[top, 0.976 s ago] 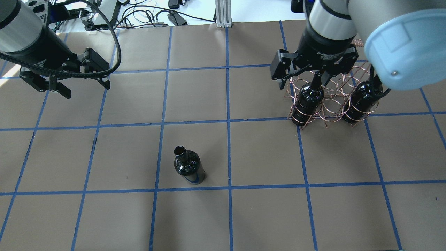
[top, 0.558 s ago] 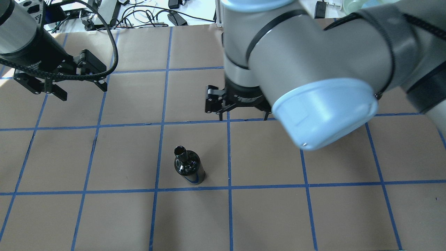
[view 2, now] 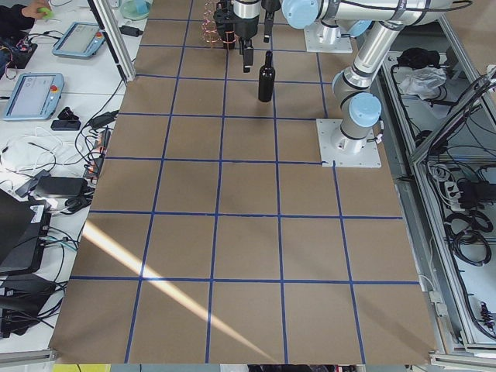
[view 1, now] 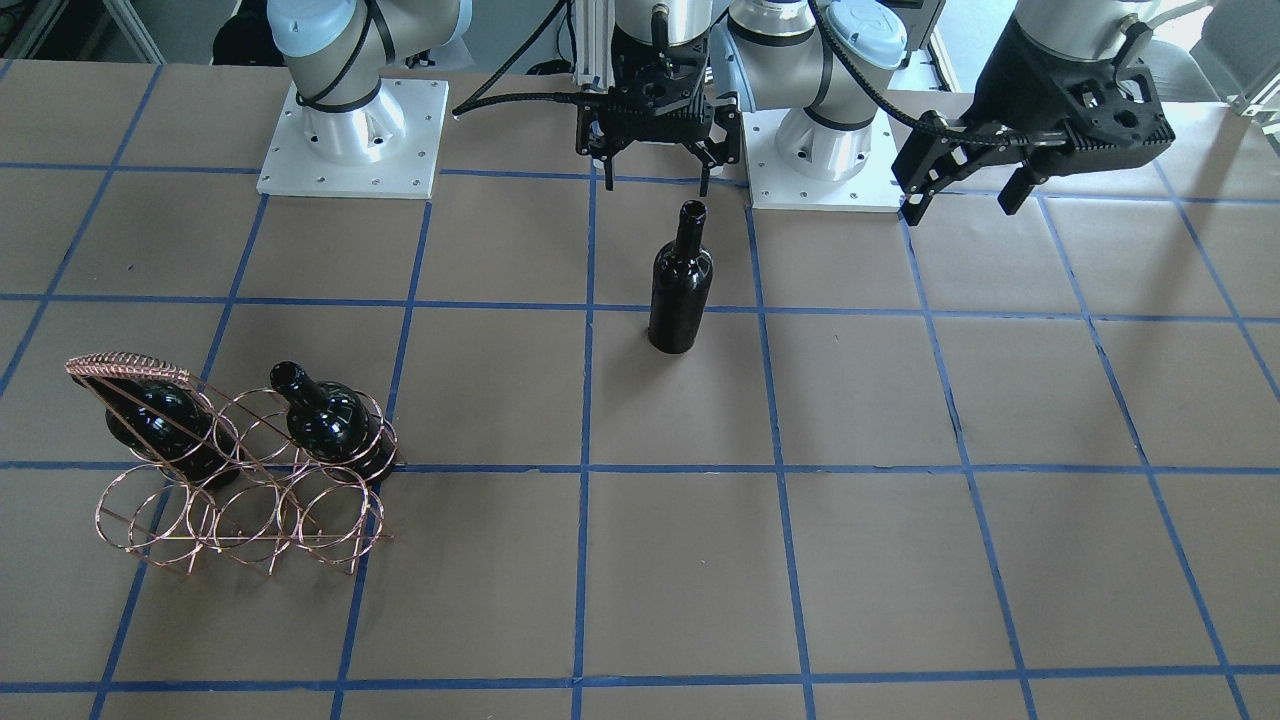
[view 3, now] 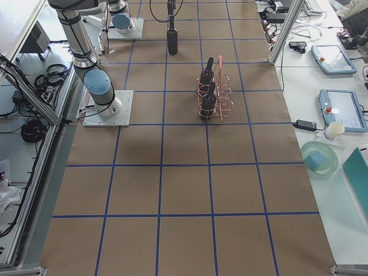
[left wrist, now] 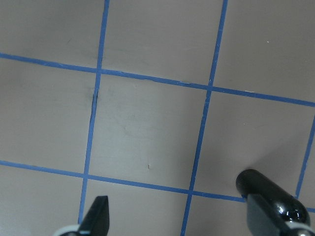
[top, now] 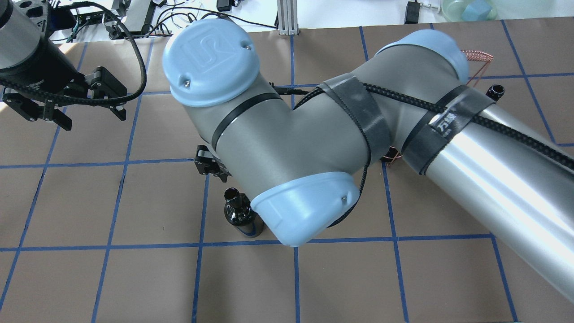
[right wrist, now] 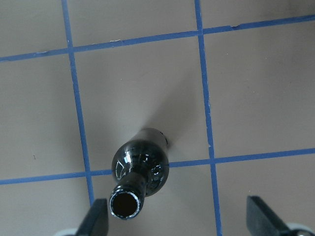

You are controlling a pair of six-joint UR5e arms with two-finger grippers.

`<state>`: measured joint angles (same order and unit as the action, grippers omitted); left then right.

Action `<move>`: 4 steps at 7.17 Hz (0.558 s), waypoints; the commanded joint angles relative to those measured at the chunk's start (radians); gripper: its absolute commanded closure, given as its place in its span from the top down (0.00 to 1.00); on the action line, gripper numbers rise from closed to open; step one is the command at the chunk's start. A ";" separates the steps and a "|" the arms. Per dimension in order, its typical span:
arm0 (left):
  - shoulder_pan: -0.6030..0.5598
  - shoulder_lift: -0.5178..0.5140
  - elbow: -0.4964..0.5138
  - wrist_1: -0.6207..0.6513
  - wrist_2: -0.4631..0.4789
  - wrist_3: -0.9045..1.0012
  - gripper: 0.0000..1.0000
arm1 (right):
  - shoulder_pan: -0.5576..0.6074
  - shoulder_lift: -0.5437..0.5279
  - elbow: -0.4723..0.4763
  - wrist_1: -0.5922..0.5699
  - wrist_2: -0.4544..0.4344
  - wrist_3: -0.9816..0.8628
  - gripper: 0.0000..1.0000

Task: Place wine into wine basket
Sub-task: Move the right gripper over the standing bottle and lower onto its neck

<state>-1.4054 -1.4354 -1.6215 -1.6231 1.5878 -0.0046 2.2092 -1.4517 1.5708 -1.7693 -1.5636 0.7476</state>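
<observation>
One dark glass wine bottle (view 1: 680, 290) stands upright alone on the table; it also shows in the overhead view (top: 242, 216) and the right wrist view (right wrist: 141, 169). My right gripper (view 1: 656, 172) is open and empty, hovering just on the robot's side of the bottle's neck, above it; the right wrist view shows its fingertips (right wrist: 96, 222) wide apart. The copper wire wine basket (view 1: 240, 500) stands far off with two alike bottles (view 1: 325, 420) in its rings. In the overhead view my right arm hides most of the basket (top: 478, 55). My left gripper (view 1: 965, 197) is open and empty, well away.
The table is brown paper with a blue tape grid (view 1: 780, 470). The two arm bases (view 1: 345, 140) stand at the robot's edge. Cables and devices (top: 179, 18) lie beyond the far edge. An operator bench with tablets (view 3: 330, 57) runs along the far edge.
My right gripper has left the bottle in the basket and swung left across the table to above the standing bottle. My left gripper has drifted slightly left.
</observation>
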 commanded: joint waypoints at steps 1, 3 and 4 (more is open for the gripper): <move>0.000 0.001 0.000 0.000 0.003 0.000 1.00 | 0.027 0.048 0.000 -0.068 0.002 0.024 1.00; 0.000 0.000 0.000 0.002 0.001 0.000 1.00 | 0.041 0.063 0.017 -0.053 0.007 0.026 1.00; 0.000 0.001 0.000 0.000 0.001 0.000 1.00 | 0.041 0.076 0.018 -0.052 0.008 0.024 1.00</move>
<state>-1.4051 -1.4347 -1.6214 -1.6223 1.5894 -0.0046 2.2470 -1.3891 1.5834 -1.8218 -1.5592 0.7719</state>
